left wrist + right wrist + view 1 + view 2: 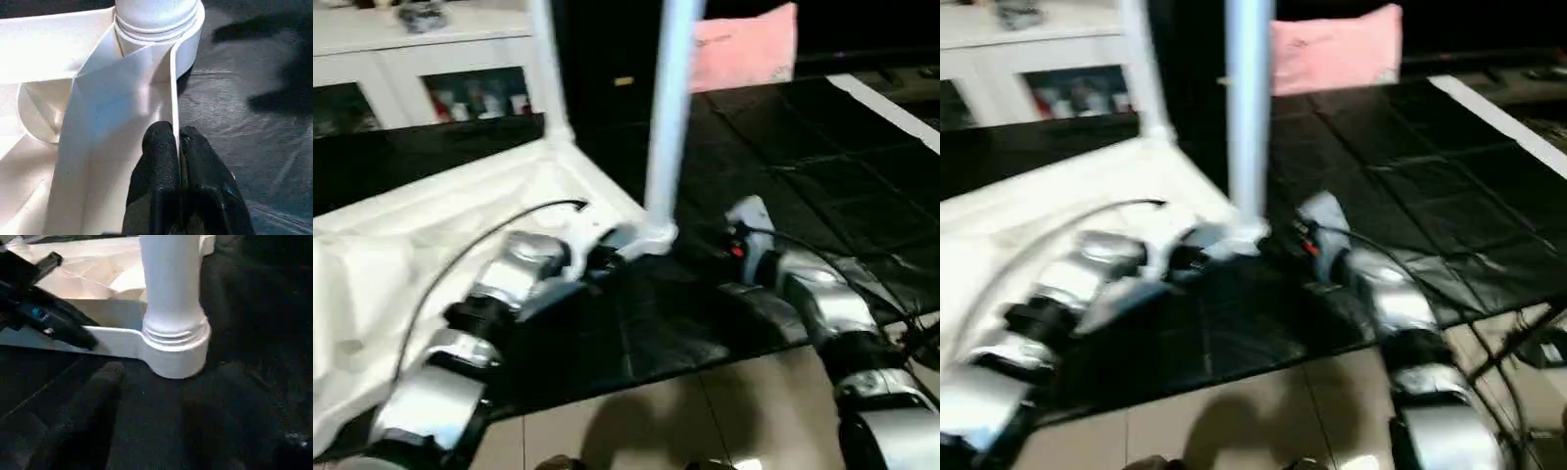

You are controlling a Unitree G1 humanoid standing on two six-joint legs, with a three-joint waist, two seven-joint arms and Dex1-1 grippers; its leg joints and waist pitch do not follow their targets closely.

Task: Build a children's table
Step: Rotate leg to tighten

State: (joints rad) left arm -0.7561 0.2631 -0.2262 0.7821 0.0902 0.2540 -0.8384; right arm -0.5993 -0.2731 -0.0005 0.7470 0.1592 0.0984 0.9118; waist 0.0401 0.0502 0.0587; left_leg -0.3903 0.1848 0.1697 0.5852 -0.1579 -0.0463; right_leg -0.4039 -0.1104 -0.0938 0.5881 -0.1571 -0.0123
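The white tabletop (421,230) lies upside down on the black mat. Two white legs stand upright in its corner sockets, one at the near corner (668,108) and one at the far corner (544,69). My left gripper (175,134) is shut on the tabletop's thin rim wall, just behind the near socket (188,44). In the right wrist view that left gripper (58,323) shows beside the same leg (171,289). My right gripper (171,369) is open low over the mat in front of the near socket, its fingers (105,387) spread and apart from the leg.
A white glass-door cabinet (440,78) stands at the back left. A pink sheet (744,49) lies beyond the mat (803,157), with a white strip (891,108) at the right. Beige floor tiles (705,421) run along the mat's near edge.
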